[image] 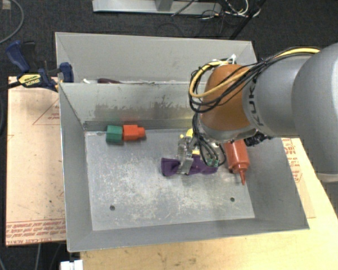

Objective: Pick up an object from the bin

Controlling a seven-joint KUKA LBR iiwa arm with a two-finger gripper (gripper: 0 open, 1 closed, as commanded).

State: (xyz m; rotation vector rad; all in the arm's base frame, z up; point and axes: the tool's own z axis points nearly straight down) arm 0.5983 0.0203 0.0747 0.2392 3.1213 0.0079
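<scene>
A purple, flat thing [170, 166] is seen on the floor of the bin [158, 207], slightly right of centre. The gripper [186, 161] is lowered onto its upper edge, seemingly touching it; whether the pincer is open or closed cannot be told. A red bottle-shaped thing [237, 157] lies near on the right. A green block [114, 134] and an orange block [134, 132], touching, are set well apart by the back wall.

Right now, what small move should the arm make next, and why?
Probably grasp the flat purple piece in mid-bin. The gripper is low and right on it; the red bottle-shaped thing lies beside it, and the green block and orange block lie far off by the back wall, so nothing seems to block.
</scene>
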